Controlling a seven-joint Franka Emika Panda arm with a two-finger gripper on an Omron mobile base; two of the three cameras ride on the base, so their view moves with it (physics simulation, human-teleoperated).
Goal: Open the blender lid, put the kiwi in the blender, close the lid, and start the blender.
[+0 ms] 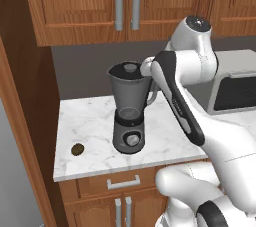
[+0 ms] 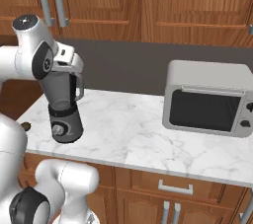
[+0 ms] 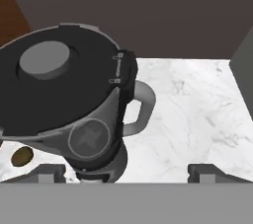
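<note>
Both base views look forward and down from behind the arm, left and right, sharing the blender (image 1: 129, 108) on the counter (image 1: 95, 121). The hand view hangs close above its lid (image 3: 54, 85), looking down.

A white marble-veined bench (image 1: 95, 121) is seen running across the kitchen, backed by a plain dark grey wall (image 2: 128, 67). Wooden upper cabinets (image 1: 75, 6) with long vertical metal handles (image 1: 119, 1) are hung above it, toward twelve o'clock in both base views. Below the bench top, wooden drawers and doors are fitted, each with a silver bar handle (image 2: 174, 187). A tall wooden side panel (image 1: 22, 136) is set at the nine o'clock end, and a pale grey surface is visible beyond it. A boxy grey toaster oven (image 2: 207, 100) with a dark glass door is placed on the bench toward three o'clock. Even, shadowless lighting is cast throughout.
</note>
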